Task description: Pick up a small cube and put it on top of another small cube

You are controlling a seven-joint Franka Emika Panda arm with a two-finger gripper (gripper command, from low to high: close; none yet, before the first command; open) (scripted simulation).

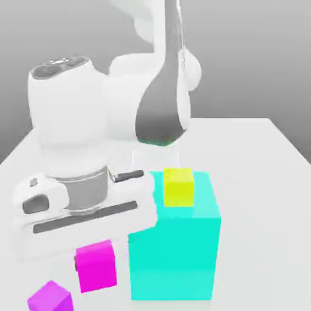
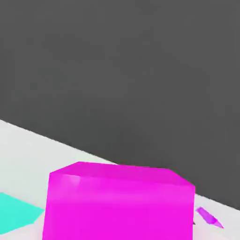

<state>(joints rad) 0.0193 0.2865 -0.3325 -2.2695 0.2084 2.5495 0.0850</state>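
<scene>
A small magenta cube [image 1: 96, 266] sits directly under my hand, just to the exterior view's left of the big cyan cube. My gripper [image 1: 95, 260] is shut on this small cube, and a dark finger edge shows against its left side. In the hand view the same cube [image 2: 119, 201] looms very close. The other small magenta cube [image 1: 50, 297] lies on the white table at the lower left of the exterior view, and a sliver of it [image 2: 208, 217] shows in the hand view.
A big cyan cube [image 1: 176, 243] stands right beside the held cube, with a small yellow cube [image 1: 178, 186] on its top. Its cyan corner [image 2: 16, 213] shows in the hand view. The white table [image 1: 255, 158] stretches away behind.
</scene>
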